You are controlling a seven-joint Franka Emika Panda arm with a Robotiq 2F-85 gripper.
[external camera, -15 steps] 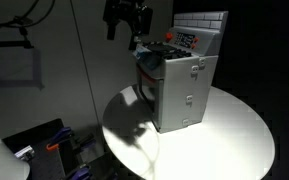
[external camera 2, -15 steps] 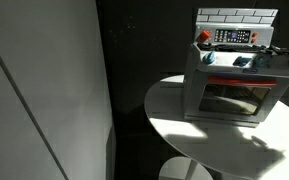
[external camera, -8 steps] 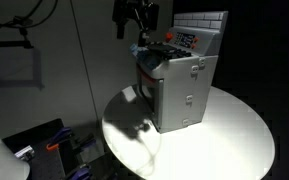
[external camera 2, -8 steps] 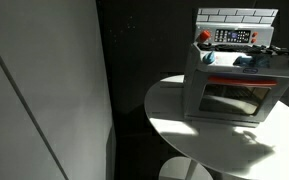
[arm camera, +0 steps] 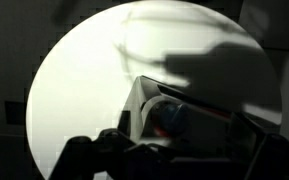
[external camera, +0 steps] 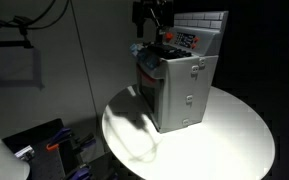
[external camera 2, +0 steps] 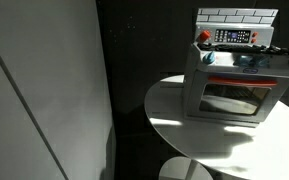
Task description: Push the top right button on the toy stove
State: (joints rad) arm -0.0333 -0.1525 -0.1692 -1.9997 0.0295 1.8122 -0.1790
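The grey toy stove stands on a round white table. It has a brick-patterned back panel and a grey control strip. It shows from the front in an exterior view, with its door window, the control strip and a red knob. My gripper hangs dark just above the stove's top, beside the back panel. Its jaws are too dark to read. In the wrist view the stove's edge and a red and blue part lie below the dark fingers.
A grey wall panel stands close beside the table. Dark equipment with an orange part sits on the floor below. The table's rim lies near the stove's front. The surroundings are black.
My gripper has moved sideways from beside the stove to over its top, closer to the back panel. The stove has not moved.
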